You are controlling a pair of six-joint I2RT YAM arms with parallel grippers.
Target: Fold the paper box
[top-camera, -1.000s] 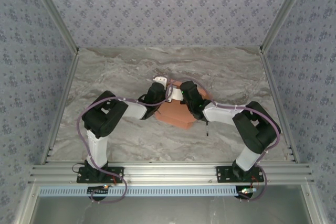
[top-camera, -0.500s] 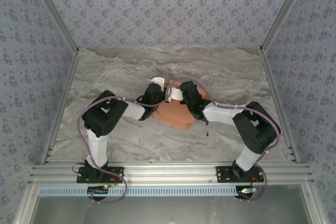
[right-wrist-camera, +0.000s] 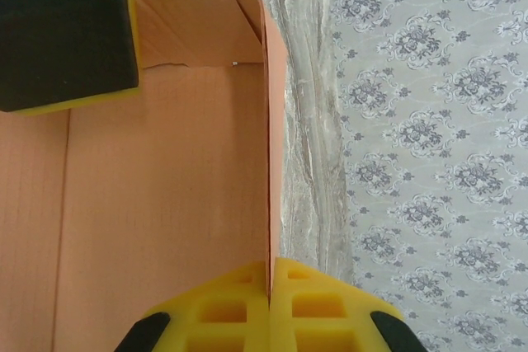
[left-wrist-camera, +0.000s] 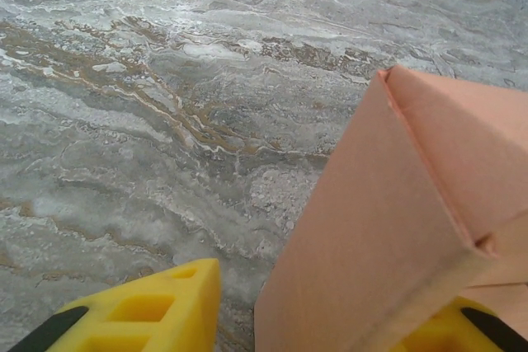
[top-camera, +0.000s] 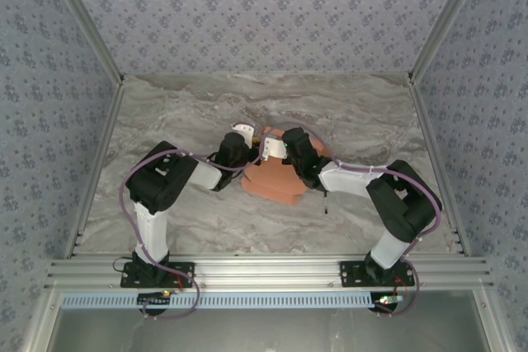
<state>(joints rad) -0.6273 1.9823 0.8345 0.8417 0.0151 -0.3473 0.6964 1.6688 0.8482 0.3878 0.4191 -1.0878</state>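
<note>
Box (top-camera: 276, 184): salmon-orange card, partly folded, lying on the worktop (top-camera: 181, 113) about midway across, under the two wrists
Box shape: the left wrist view shows a raised wall with a creased corner; the right wrist view shows the open inside, an upright side wall and a folded-in end flap
Left gripper (left-wrist-camera: 307, 319): released, its yellow fingers (left-wrist-camera: 157, 307) spread with the box corner between them; bare worktop shows between the left-hand finger and the card
Right gripper (right-wrist-camera: 269, 278): clenched on the upright side wall of the box, the thin card edge pinched between its two yellow pads (right-wrist-camera: 223, 311)
Arms (top-camera: 165, 187): both reach inward from the near edge, wrists close together over the far part of the box
Stick (top-camera: 327, 202): thin and dark, lying on the worktop just right of the box, beside the right forearm
Worktop look: grey marbled surface with brownish veins
Walls (top-camera: 272, 14): blue-grey flower pattern on three sides
</note>
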